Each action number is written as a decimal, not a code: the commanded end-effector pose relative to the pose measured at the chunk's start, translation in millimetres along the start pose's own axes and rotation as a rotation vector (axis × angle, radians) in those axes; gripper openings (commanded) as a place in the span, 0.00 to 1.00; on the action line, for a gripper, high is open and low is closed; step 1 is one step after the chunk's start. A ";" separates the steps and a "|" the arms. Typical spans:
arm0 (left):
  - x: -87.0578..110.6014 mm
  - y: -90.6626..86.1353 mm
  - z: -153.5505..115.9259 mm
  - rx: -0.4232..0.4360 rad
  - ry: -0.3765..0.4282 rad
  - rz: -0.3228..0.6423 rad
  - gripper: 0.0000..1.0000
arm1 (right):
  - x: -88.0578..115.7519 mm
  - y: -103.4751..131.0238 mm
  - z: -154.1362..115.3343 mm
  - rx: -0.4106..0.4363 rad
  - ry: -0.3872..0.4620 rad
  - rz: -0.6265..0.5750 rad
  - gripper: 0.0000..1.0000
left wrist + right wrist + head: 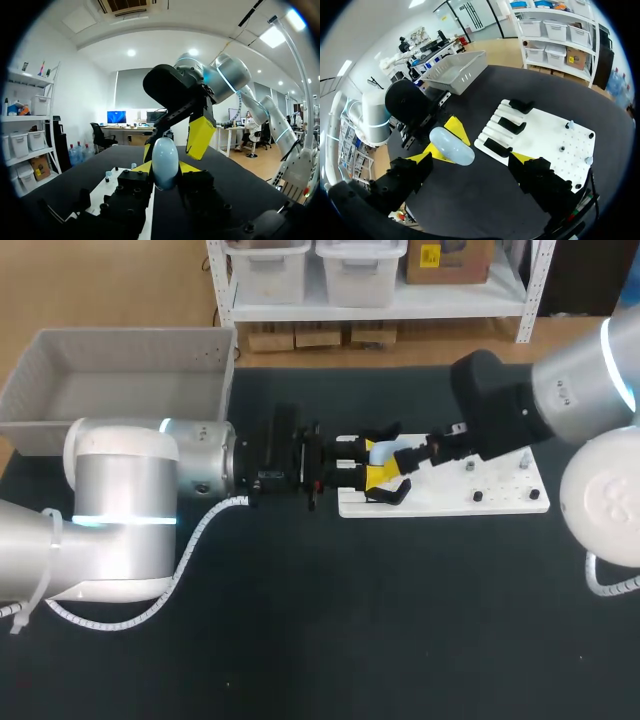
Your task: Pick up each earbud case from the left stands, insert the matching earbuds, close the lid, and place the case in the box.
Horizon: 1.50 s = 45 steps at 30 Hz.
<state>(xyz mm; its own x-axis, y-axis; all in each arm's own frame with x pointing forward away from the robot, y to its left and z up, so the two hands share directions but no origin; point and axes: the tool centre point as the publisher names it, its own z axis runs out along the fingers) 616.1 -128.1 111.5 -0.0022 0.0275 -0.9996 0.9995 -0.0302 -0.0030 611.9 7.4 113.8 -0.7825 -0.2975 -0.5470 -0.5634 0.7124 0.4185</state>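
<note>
Your left gripper [165, 173] is clamped on the pale blue earbud case [452, 147], holding it in the air over the left end of the white board [547, 137], just above the black stands [511, 125]. So judge the pick-up step done. Your right gripper [470, 160] hangs close by with its fingers spread wide, one on each side of the case and not gripping it. The lid looks shut, though the seam is too small to tell. Next comes loading the earbuds: the lid likely needs opening, then you fetch the small pieces [569, 124] at the board's right end, probably the earbuds. The grey box [130, 340] waits far left.
</note>
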 end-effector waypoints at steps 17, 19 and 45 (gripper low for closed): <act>1.1 -0.9 0.0 -0.005 -0.004 0.003 0.00 | -23.9 -9.1 -16.9 0.062 -0.074 0.014 1.00; 1.1 -0.9 0.0 -0.005 -0.004 0.003 0.00 | -29.7 -12.0 -24.8 0.083 -0.093 0.000 1.00; 1.1 -0.9 0.0 -0.005 -0.004 0.003 0.00 | -16.4 -140.8 -85.0 0.569 0.231 -0.129 1.00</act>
<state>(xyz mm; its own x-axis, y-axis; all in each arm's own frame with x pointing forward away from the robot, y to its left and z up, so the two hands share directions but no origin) 616.3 -128.1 111.5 -0.0022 0.0271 -0.9996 0.9995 -0.0308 -0.0030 677.9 -141.8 125.6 -0.7754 -0.4850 -0.4043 -0.5408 0.8406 0.0288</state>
